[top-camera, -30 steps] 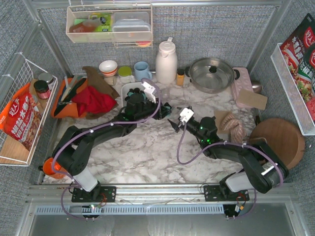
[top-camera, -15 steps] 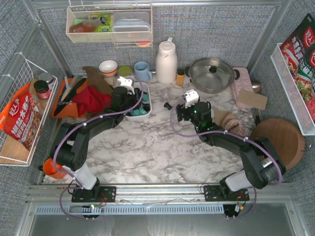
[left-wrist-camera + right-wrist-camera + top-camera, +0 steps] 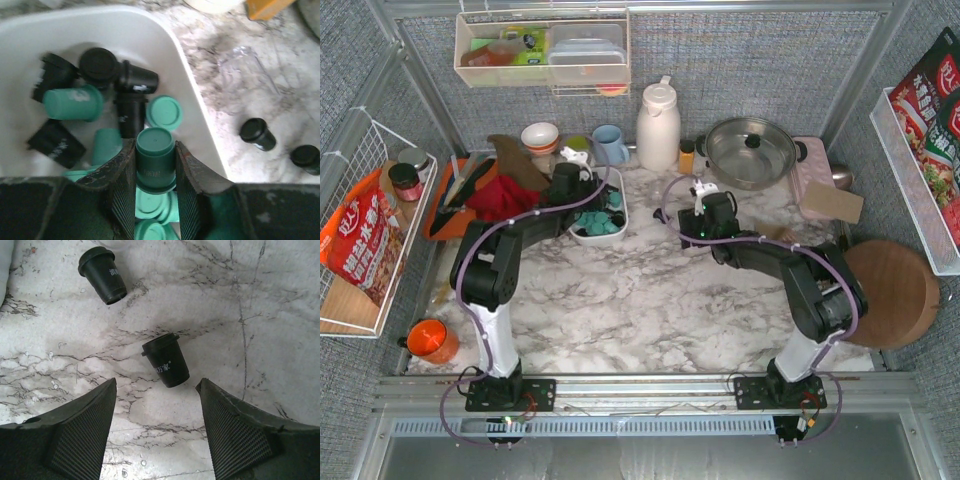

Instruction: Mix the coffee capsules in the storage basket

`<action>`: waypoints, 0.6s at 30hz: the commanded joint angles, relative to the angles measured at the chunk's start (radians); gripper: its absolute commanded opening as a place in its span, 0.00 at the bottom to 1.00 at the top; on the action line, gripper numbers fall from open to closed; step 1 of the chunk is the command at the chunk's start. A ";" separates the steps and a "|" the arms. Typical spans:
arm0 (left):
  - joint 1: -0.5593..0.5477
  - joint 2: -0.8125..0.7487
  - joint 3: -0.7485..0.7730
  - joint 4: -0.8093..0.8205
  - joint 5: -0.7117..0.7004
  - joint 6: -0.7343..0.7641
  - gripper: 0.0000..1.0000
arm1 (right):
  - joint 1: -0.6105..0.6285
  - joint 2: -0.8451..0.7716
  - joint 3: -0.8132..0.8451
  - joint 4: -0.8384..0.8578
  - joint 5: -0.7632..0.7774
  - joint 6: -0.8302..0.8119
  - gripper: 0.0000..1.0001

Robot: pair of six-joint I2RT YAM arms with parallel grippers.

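Left gripper (image 3: pixel 155 167) clamped on teal capsule (image 3: pixel 155 150), lower centre, over storage basket (image 3: pixel 100 25) filling upper left. Right gripper (image 3: pixel 156 387) spread wide above black capsule (image 3: pixel 166 365), mid-frame on marble table (image 3: pixel 260 315).

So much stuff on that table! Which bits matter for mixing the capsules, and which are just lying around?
Part of the job: white storage basket, capsules inside it, teal capsule held over it, two black capsules loose on the table.
Just lying about: white jug, steel pot, blue mug, red cloth, wooden board.
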 commanded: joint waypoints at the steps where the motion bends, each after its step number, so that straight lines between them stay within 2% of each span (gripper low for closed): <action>1: 0.000 0.041 -0.017 0.058 0.172 -0.110 0.40 | -0.023 0.044 0.039 -0.047 -0.089 0.061 0.71; 3: 0.000 0.044 -0.042 0.091 0.194 -0.141 0.46 | -0.030 0.063 0.050 -0.038 -0.136 0.067 0.70; 7: 0.000 0.024 -0.074 0.122 0.211 -0.163 0.69 | -0.030 0.113 0.094 -0.061 -0.176 0.058 0.66; 8: 0.001 0.025 -0.080 0.123 0.211 -0.164 0.89 | -0.031 0.120 0.103 -0.064 -0.172 0.058 0.64; 9: 0.000 -0.015 -0.088 0.126 0.209 -0.164 0.98 | -0.031 0.127 0.108 -0.066 -0.166 0.058 0.64; 18: 0.001 -0.246 -0.240 0.153 0.111 -0.128 0.99 | -0.033 0.150 0.162 -0.110 -0.070 0.036 0.60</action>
